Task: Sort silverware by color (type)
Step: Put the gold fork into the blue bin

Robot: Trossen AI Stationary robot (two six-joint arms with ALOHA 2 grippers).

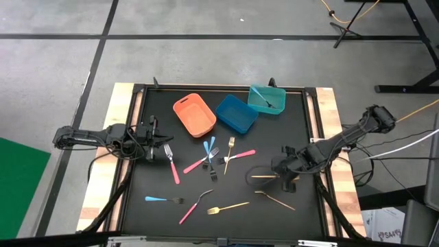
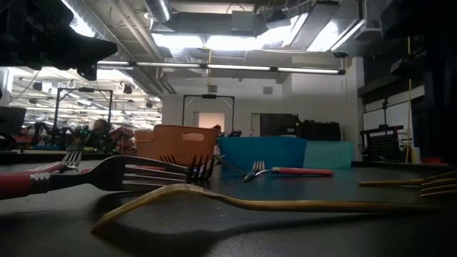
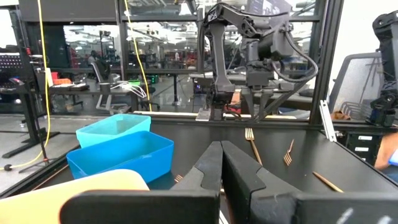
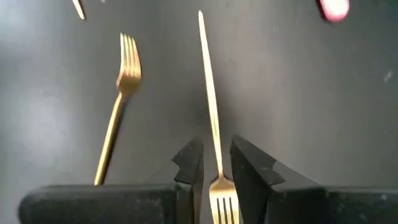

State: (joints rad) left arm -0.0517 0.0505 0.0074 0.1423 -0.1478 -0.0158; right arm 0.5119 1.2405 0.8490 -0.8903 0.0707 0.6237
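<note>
Silverware lies scattered on the black mat: pink-handled pieces (image 1: 172,167) (image 1: 241,156), blue-handled ones (image 1: 163,200) (image 1: 209,147), gold ones (image 1: 228,206) (image 1: 275,200). My right gripper (image 1: 284,175) is low over the mat and narrowly open. Its fingers stand on either side of a gold fork (image 4: 213,118), just above the head (image 4: 224,200), without touching. A second gold fork (image 4: 118,112) lies beside it. My left gripper (image 3: 222,171) is shut and empty, hovering at the mat's left side (image 1: 162,141) by a pink-handled fork's head.
Orange bin (image 1: 194,114), blue bin (image 1: 236,113) and teal bin (image 1: 266,99) stand along the mat's far edge; the teal one holds a piece. Wooden table borders (image 1: 329,110) flank the mat. In the low view a gold piece (image 2: 250,203) lies close to the near edge.
</note>
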